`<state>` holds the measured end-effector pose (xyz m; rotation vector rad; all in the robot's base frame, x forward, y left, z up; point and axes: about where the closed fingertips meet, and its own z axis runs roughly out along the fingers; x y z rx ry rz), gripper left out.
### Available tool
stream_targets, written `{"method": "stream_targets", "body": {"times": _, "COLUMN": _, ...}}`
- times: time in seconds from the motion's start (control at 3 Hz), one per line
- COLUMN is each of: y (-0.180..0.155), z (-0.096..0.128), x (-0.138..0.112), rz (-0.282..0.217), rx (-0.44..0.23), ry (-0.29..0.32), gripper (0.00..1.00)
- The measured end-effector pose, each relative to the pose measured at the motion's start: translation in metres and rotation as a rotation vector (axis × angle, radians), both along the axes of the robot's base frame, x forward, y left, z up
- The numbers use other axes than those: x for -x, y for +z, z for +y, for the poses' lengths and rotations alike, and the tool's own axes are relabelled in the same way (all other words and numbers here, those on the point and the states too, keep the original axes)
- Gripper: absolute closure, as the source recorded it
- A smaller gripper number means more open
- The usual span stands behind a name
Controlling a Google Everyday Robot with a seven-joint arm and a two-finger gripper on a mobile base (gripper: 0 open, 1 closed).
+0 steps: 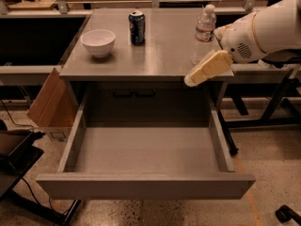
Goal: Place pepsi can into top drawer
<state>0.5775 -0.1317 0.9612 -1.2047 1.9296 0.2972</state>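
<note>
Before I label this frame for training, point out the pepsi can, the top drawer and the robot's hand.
pepsi can (137, 29): camera view, middle of its blue side.
top drawer (146, 186): camera view, its flat front panel.
hand (192, 79): camera view, its cream tip, just in front of the water bottle (203, 34).

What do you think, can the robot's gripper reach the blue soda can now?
Probably yes. The gripper hangs at the table edge, near the water bottle. The pepsi can stands farther back across bare tabletop, so only the bottle might get bumped.
</note>
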Motion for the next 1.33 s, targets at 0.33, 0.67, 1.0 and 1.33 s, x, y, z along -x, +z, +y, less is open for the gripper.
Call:
{"method": "stream_targets", "body": {"times": 0.33, "y": 0.01, "z": 0.02, "x": -0.014, "rz": -0.087, "rx": -0.137, "ry": -0.041, "gripper": 0.0}}
{"method": "stream_targets", "body": {"times": 0.67, "y": 0.025, "z": 0.021, "x": -0.027, "rz": -0.149, "rx": -0.168, "ry": -0.08, "gripper": 0.0}}
{"method": "stream_targets", "body": {"times": 1.0, "y": 0.025, "z": 0.021, "x": -0.027, "rz": -0.149, "rx": -0.167, "ry": -0.08, "gripper": 0.0}}
{"method": "stream_targets", "body": {"times": 1.33, "y": 0.023, "z": 0.047, "x": -0.065, "rz": -0.194, "rx": -0.251, "ry": -0.035, "gripper": 0.0}}
